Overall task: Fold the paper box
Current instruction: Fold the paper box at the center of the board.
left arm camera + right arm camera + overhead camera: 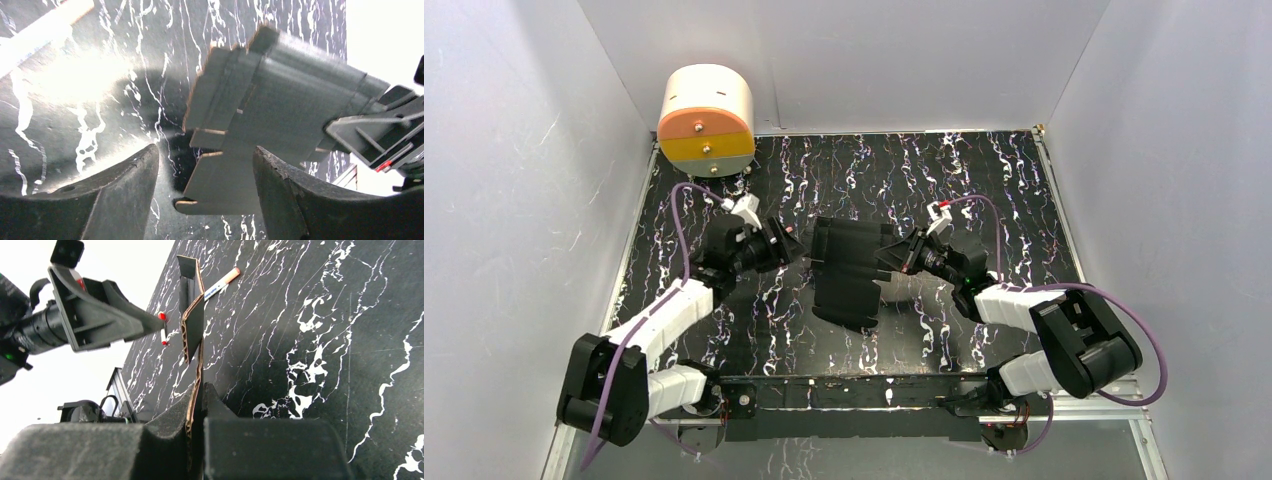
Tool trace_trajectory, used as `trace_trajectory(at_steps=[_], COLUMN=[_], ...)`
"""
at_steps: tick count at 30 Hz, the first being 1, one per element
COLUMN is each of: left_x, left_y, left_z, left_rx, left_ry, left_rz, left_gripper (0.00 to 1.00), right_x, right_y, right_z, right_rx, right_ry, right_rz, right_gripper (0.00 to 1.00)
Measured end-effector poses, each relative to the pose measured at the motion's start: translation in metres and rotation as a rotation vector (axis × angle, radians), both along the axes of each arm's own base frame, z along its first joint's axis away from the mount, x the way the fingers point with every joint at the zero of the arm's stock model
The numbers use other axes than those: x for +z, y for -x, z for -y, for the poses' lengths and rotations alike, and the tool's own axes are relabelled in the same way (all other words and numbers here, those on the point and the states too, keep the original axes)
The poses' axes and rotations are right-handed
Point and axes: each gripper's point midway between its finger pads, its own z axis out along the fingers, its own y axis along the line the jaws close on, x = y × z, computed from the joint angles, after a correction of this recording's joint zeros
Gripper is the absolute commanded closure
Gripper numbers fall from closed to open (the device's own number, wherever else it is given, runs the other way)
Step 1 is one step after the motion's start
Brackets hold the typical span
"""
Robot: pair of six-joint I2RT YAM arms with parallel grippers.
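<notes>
The right claw (pixel 197 401) is pressed together on the paper box (pixel 193 325). Its own wrist view shows this best: the card's brown edge runs down into the slit between the two pads, and the sheet stands upright on edge above them. The left claw (pixel 204 167) is spread wide. In its wrist view the two fingers (pixel 131 172) stand well apart, with the box's lower flaps (pixel 220 175) in the gap; whether either finger touches card I cannot tell.

From overhead, the paper box (pixel 849 270) is at the middle of the marbled tabletop (pixel 984 180), held off the surface. The left claw (pixel 798 240) is at its 9 o'clock and the right claw (pixel 892 256) at its 3 o'clock. That view shows the card broadside, with its creased panels.

Only the wrist views show a white pen (pixel 220 282) with an orange end lying on the tabletop. Only the overhead view shows the white drum (pixel 707 118) with an orange and yellow face, in the 11 o'clock corner.
</notes>
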Motion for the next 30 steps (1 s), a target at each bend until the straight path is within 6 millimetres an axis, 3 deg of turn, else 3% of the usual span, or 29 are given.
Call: trace_trajectory(at_steps=[4,7,10,20,25,30], left_x=[0.023,0.037,0.03,-0.02,-0.007,0.005], left_y=[-0.017,-0.026,-0.018,0.023,0.019,0.012], left_z=[-0.011,-0.006,-0.001,0.007,0.015,0.022], left_rx=[0.001,-0.04,-0.082,-0.093,-0.104,-0.124], left_ry=[0.019,0.034,0.057,0.2,0.279,0.333], left_rz=[0.005,0.026,-0.001,-0.14,-0.101,-0.057], left_gripper=[0.33,0.33,0.33,0.34,0.4,0.55], right_x=[0.002,0.006,0.011,0.029,0.031,0.033], right_y=[0.003,0.004,0.004,0.006,0.008,0.01], right_z=[-0.002,-0.003,-0.004,-0.007,-0.008,-0.008], right_rx=[0.023,0.032,0.038,0.058,0.067,0.078], right_ry=[-0.009,-0.022,-0.043,-0.11,-0.121,-0.13], right_rz=[0.002,0.009,0.013,0.033,0.028,0.019], right_gripper=[0.94,0.94,0.94,0.94,0.94,0.94])
